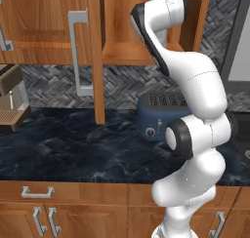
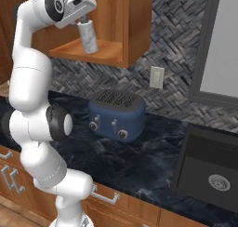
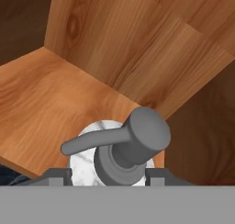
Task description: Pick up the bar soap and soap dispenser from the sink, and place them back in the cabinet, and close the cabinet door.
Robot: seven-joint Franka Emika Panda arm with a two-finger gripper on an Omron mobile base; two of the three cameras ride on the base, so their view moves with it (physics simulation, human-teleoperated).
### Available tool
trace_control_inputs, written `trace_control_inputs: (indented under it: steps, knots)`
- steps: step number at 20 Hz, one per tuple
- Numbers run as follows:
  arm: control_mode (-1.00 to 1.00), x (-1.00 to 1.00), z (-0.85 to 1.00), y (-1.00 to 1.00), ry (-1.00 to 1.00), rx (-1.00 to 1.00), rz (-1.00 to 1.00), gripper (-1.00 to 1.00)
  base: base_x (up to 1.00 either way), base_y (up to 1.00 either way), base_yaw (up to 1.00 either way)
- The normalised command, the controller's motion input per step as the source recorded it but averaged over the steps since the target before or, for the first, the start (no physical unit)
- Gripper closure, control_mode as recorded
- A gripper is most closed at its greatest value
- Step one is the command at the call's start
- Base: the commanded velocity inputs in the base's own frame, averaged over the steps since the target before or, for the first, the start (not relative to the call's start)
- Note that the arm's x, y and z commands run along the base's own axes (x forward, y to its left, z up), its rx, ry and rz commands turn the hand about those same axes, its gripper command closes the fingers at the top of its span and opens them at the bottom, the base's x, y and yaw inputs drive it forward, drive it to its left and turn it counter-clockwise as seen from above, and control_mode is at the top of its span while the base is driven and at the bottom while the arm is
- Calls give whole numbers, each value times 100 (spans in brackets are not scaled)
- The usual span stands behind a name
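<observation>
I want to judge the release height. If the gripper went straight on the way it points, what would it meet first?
Probably the cabinet floor: the gripper points down, holding the soap dispenser just above it.

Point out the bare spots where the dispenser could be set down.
The cabinet floor is bare wood all around the soap dispenser, which the gripper holds at the front edge. The counter left of the toaster is open too.

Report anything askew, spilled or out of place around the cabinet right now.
The soap dispenser hangs tilted in the gripper, its base at the front edge of the cabinet shelf rather than standing on it. The cabinet door stands open. Nothing looks spilled or damaged.
</observation>
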Motion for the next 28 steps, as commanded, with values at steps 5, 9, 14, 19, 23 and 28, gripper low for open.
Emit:
trace_control_inputs:
  steps: [5,9,14,19,23,28]
  knots:
    - [-100,13,-18,0,-8,0,0,100,0,0,0]
    - [-100,12,-23,0,-9,0,0,100,0,0,0]
    - [-100,18,-22,0,-5,0,0,100,0,0,0]
    - [-100,23,-20,-3,-2,0,0,100,0,0,0]
    - [-100,29,-10,-3,0,0,0,100,0,0,0]
    - [-100,32,-1,0,0,0,0,100,0,0,0]
